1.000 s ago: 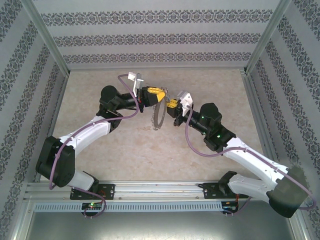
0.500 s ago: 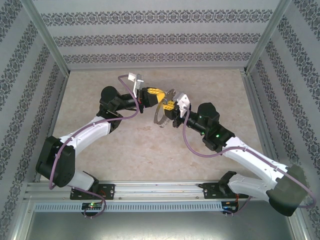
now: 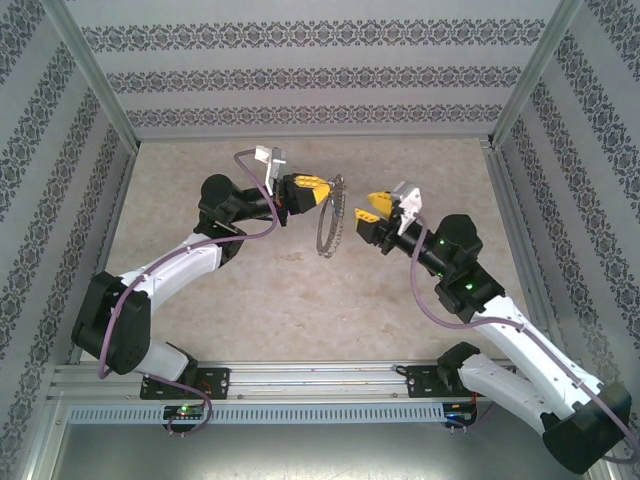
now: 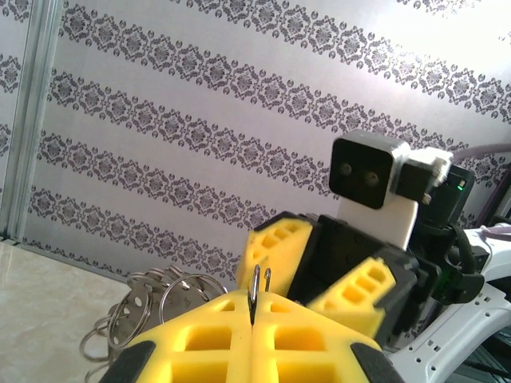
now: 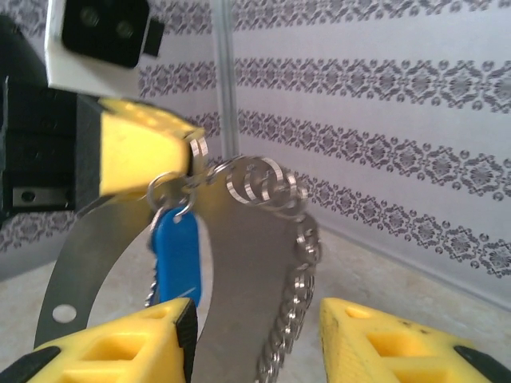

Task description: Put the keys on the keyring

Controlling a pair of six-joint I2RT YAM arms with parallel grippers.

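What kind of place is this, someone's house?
More likely a small robot test booth: wallpaper-patterned panels in a metal frame enclose a tabletop, with the left arm and right arm bolted to a rail.

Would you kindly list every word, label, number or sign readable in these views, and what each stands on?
None: no word, number or logo can be read.
The blue plastic key head and the thin silvery metal keyring carry no legible marking.
The patterned walls bear a floral print, no lettering.
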